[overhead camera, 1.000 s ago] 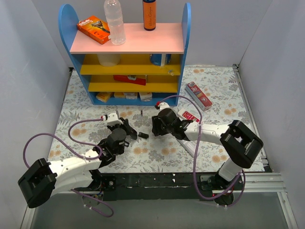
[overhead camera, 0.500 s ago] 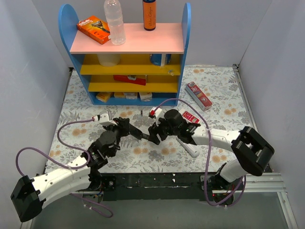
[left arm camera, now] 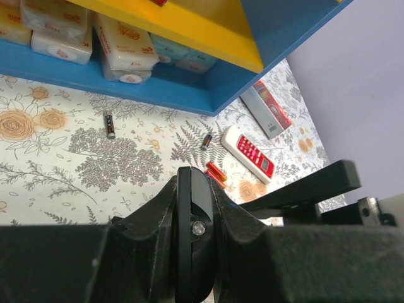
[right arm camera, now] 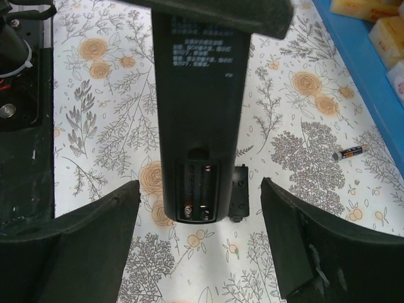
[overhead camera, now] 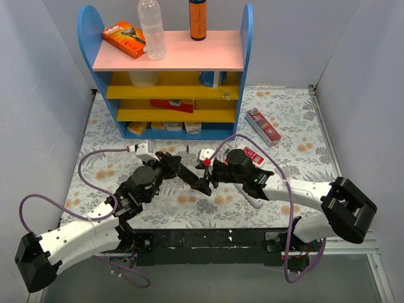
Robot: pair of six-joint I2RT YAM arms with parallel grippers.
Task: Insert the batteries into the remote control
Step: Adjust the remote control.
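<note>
Both arms reach inward from the table's near edge, their wrists meeting over its middle. The left gripper (overhead camera: 169,165), forearm angled up and to the right, is clamped tight on a black remote control (overhead camera: 192,179). The right gripper (overhead camera: 210,178), forearm stretched leftward, faces it with jaws spread wide.

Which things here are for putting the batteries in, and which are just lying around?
For the job: black remote, in the left gripper; its battery cover; loose batteries on the table.
Just lying about: white remote; red-and-white box; bottle and orange box on the shelf.
</note>
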